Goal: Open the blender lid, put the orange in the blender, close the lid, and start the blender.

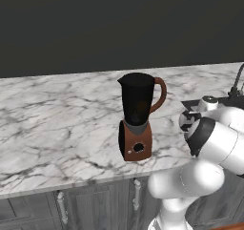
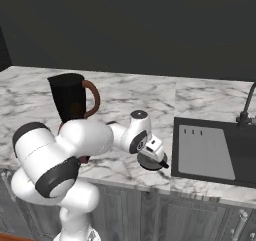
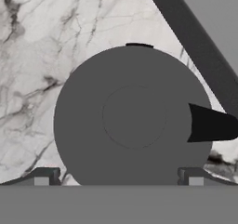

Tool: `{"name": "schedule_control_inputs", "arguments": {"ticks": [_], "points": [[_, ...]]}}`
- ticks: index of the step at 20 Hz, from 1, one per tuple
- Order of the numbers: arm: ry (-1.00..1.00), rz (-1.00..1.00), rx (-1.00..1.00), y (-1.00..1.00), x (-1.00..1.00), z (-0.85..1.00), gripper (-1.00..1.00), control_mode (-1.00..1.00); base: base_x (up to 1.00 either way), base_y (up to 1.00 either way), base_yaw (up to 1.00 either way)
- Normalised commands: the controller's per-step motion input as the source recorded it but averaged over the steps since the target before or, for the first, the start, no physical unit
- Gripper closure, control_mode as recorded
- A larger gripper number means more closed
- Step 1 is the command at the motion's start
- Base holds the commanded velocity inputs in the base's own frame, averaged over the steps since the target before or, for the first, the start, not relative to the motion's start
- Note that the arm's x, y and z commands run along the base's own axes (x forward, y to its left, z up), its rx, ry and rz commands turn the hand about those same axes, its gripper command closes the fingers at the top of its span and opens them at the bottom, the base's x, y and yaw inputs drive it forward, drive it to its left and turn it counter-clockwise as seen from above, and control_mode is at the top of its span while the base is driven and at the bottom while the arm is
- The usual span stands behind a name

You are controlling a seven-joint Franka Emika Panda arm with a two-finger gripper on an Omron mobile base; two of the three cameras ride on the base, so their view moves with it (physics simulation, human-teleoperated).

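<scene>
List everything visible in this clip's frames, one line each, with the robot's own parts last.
Blender: one, dark black tapered jar with a curved reddish-brown handle on a brown boxy base with a round black dial; standing on the counter, its jar top open.
Round dark grey blender lid: one, disc with a raised centre; seen in the hand view directly below the gripper, over the counter near the sink's edge.
White marble countertop: one, grey-veined, spanning both base views.
Dark sink: one, set into the counter, right of the blender.
Dark tap: one, behind the sink.
Grey cabinet fronts: several, below the counter.
Gripper: one, on the white arm, low over the counter between blender and sink.
</scene>
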Motion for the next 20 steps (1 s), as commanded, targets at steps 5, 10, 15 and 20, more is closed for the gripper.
{"name": "schedule_control_inputs", "arguments": {"ticks": [5, 10, 15, 20], "points": [[0.0, 0.0, 0.0, -0.19, 0.02, -0.01, -1.0, -1.0, 0.0, 0.0, 0.0], [0.0, 0.0, 0.0, -0.08, 0.09, -0.17, -1.0, -1.0, 0.0, 0.0, 0.0], [0.02, 0.0, 0.0, 0.0, 0.21, -0.42, -1.0, -1.0, 0.0, 0.0, 0.0], [0.01, 0.0, 0.0, 0.0, 0.3, -0.32, -1.0, -1.0, 0.0, 0.0, 0.0]]}}
